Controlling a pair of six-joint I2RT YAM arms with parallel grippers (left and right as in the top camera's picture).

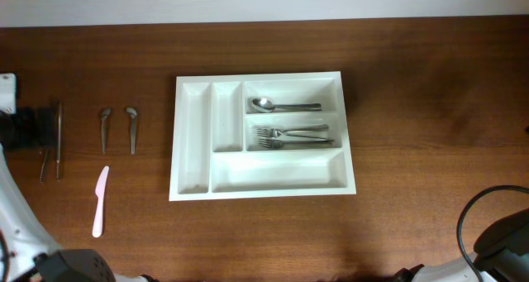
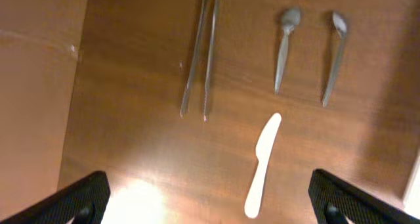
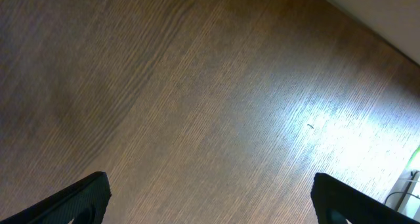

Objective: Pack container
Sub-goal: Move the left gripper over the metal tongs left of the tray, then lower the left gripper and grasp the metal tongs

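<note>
It looks like a robot test room. A brown wooden bench (image 1: 413,83) stands by a plain white wall (image 1: 248,1), and a white robot arm (image 1: 16,216) and a black cable (image 1: 460,228) sit at its edges.

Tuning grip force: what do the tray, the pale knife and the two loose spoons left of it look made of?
Tray: likely plastic; white, smooth moulded walls with a soft sheen.
Pale knife: probably plastic; matte, one piece, no glint.
Loose spoons: likely metal; grey with bright highlights on the bowls. Steel is a guess.
</note>
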